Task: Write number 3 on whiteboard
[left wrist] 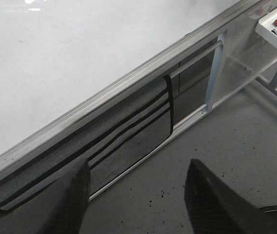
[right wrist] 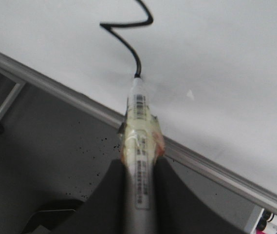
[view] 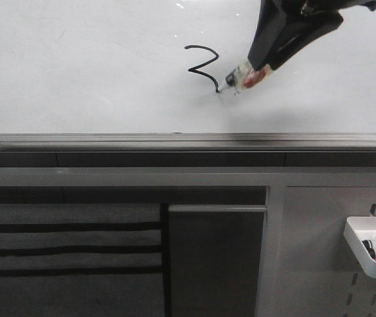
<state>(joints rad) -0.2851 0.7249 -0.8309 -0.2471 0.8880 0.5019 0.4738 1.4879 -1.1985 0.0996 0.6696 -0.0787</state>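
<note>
Work surface: a glossy white whiteboard [view: 75, 72] stands upright and fills the upper part of the front view. Faint smudges show on its face. A grey metal edge rail [view: 174, 141] runs across the middle of the frame along the board's lower side. On the board, right of centre near the top, stands a thin black hand-drawn line, the number 3 [view: 204, 66], its lower loop incomplete.

A: Even, cool light; small glare patches at the whiteboard's [view: 75, 72] top edge.
B: Soft shadow beneath the right hand [view: 257, 74]. The marker barrel [right wrist: 139, 165] blurs close up.
</note>
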